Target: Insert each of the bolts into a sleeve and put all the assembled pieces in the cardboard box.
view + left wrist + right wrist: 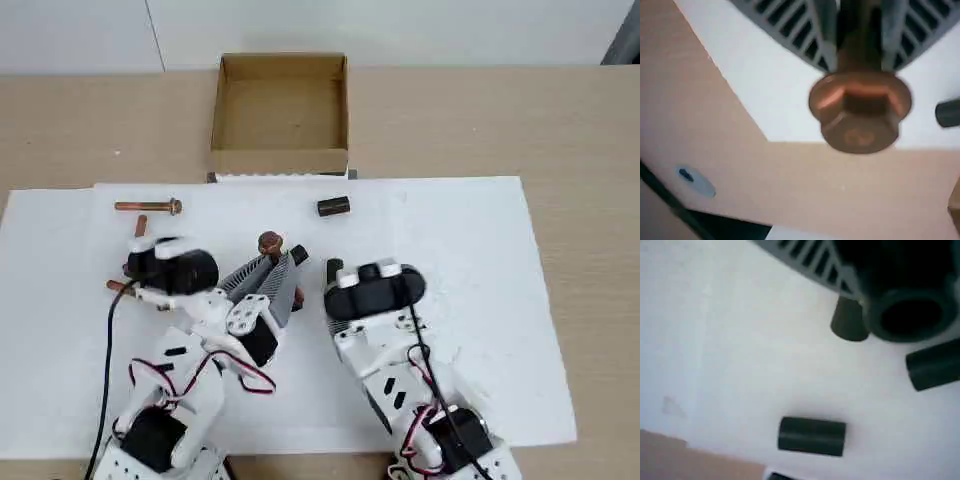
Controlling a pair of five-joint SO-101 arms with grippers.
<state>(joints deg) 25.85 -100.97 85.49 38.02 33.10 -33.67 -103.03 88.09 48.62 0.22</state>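
My left gripper (272, 260) is shut on a copper bolt (270, 242), whose hex head (860, 112) sticks out past the grey fingers (790, 25) toward the cardboard box. Just to its right, my right gripper (333, 270) is shut on a black sleeve (910, 315) with its open end facing out. A loose black sleeve (333, 207) (811, 436) lies on the white paper in front of the box. Three more bolts lie at the left: a long one (147, 206), a short one (140, 226), and one (125, 288) beside the left arm.
The open cardboard box (280, 150) stands at the far middle of the table, touching the white paper sheet (470, 240). Both arms' bases and cables take up the near edge. The paper's far right part is bare.
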